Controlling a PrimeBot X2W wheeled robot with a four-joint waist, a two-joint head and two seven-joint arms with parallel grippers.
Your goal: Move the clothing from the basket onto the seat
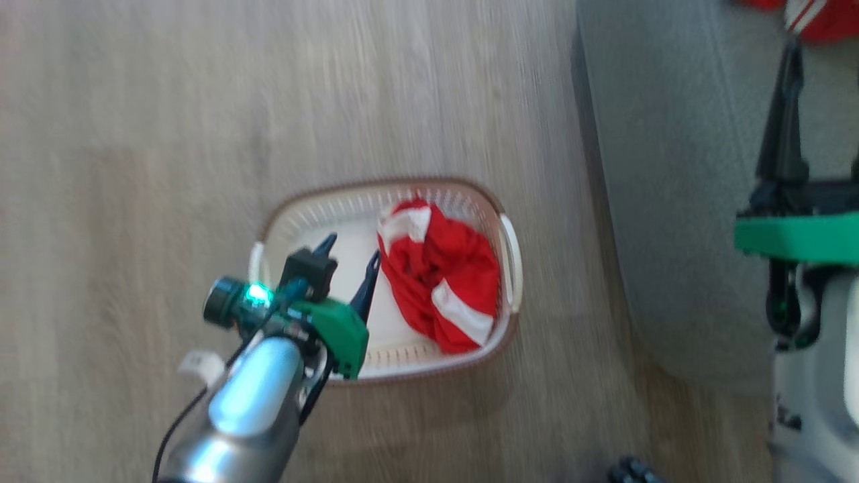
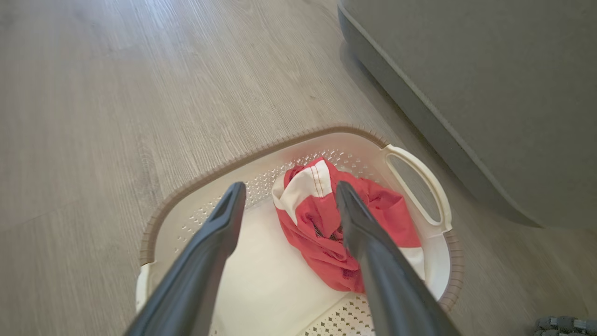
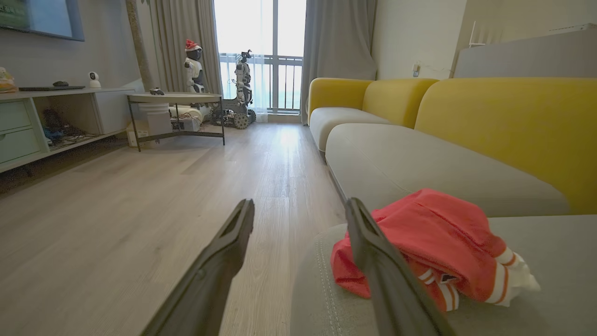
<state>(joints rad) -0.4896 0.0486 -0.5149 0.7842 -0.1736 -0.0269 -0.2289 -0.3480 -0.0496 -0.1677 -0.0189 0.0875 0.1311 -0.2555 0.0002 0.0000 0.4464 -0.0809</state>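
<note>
Over the wood floor (image 1: 134,134), the left tool (image 1: 352,249) hangs above the left half of the basket (image 1: 376,182), its two dark fingers spread and holding nothing. A white tag (image 1: 200,365) on its forearm is too blurred to read. Crumpled red-and-white clothing (image 1: 439,282) lies bunched against the basket's right wall, just right of the fingertips, perhaps not touching them. Right of the basket stands the grey-green seat (image 1: 671,168). The right tool (image 3: 299,204), fingers likewise spread and empty, hovers at the seat's edge beside a second red garment (image 3: 433,228) with striped white trim, lying on the cushion.
</note>
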